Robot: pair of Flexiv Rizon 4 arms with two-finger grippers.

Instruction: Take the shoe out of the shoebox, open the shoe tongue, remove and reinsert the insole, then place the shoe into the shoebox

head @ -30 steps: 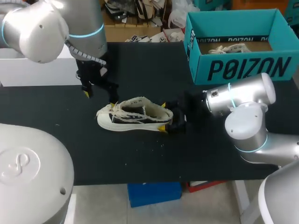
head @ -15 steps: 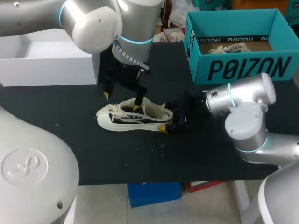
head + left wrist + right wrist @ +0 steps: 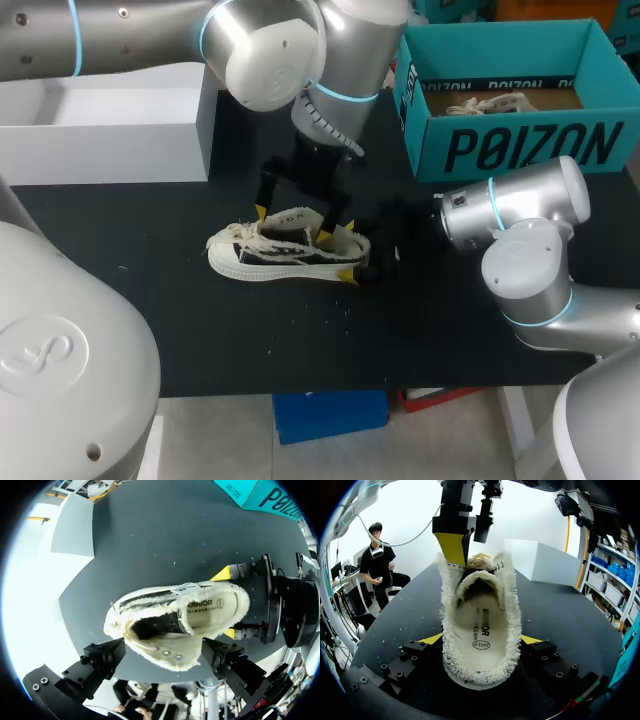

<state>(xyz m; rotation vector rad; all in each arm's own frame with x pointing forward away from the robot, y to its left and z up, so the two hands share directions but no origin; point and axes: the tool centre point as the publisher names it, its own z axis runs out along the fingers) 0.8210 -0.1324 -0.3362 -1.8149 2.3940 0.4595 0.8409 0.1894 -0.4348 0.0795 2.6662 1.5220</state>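
ok so the shoe is out on the black table, roughly mid-table, well apart from the teal shoebox sitting at the far right corner; there's a second shoe lying inside that box; toe of the table shoe points toward my left side, heel toward my right; the right gripper comes in low from the right and is clamped on the heel, one yellow tip on each side of it, both pressing in below the fuzzy collar; from the right wrist view you look straight down the opening and the insole is lying flat inside, print side up, with the tongue curled over the far end of it; the left gripper hangs right over the lace area from above, fingers spread wide and not pinching anything; one yellow fingertip is right at the frayed edge by the eyelets, touching or just about, can't tell for sure, and the other is on the opposite side of the tongue; in the left wrist view the two black fingers straddle the shoe's upper with the opening in between; a white box sits at the table's far left, well apart from everything.
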